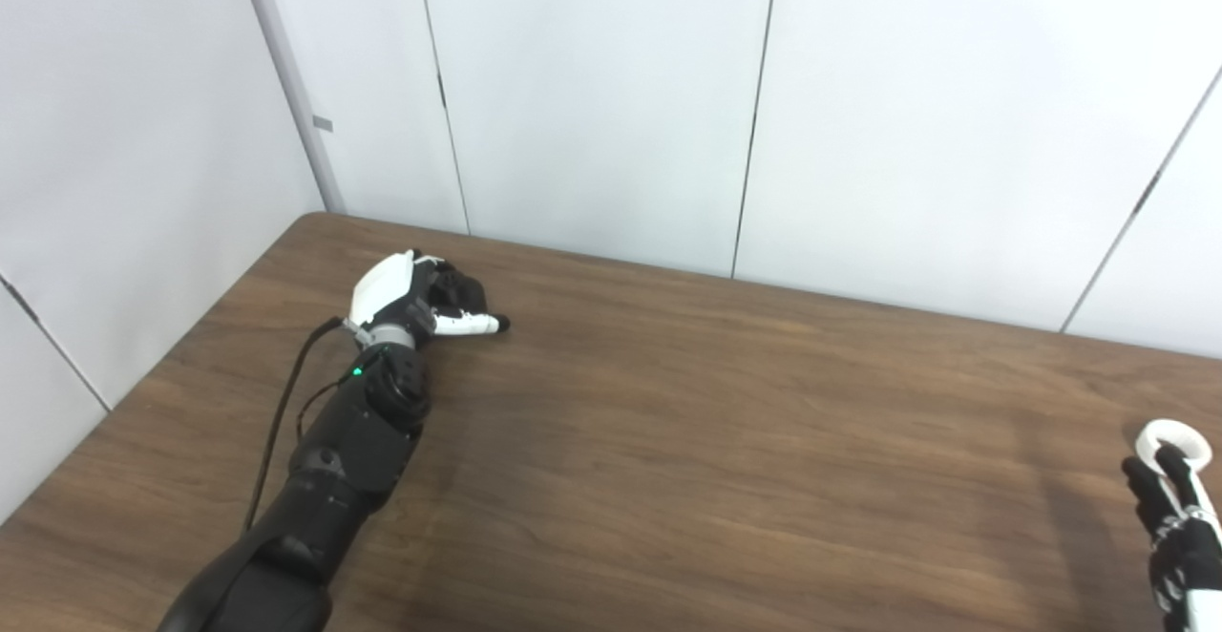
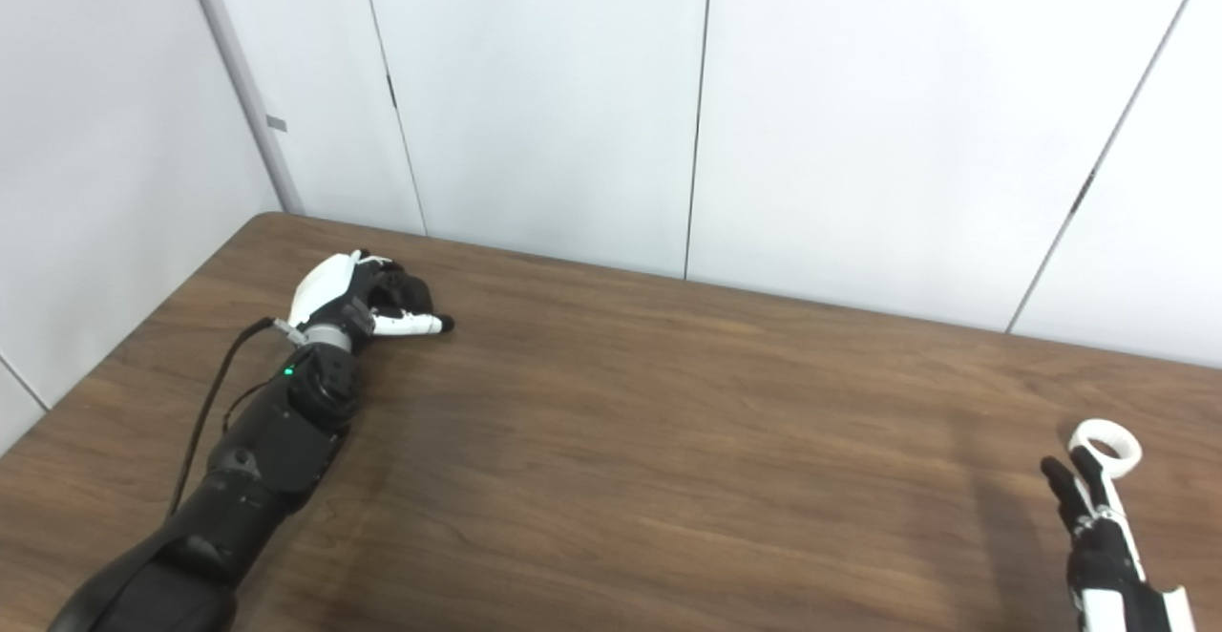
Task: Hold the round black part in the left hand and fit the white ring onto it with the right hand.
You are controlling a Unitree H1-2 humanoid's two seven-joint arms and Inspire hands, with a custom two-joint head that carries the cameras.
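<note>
White ring [image 2: 1105, 445] lies flat on table [image 2: 611, 479], just beyond right hand [image 2: 1098, 537] fingertips, fingers extended, apart, holding nothing; likely lining up a pick. Round black part [image 1: 456, 286] apparently tucked under left hand [image 1: 410, 300] curled fingers, far across; grip cannot be confirmed.

A bare test cell or lab: plain white wall panels [image 1: 592, 88] with dark seams close in a wood-grain counter [image 1: 687, 441] on two sides, meeting at a corner post [image 1: 286, 78], and a cabled black robot arm [image 1: 344, 441] rests on it.
</note>
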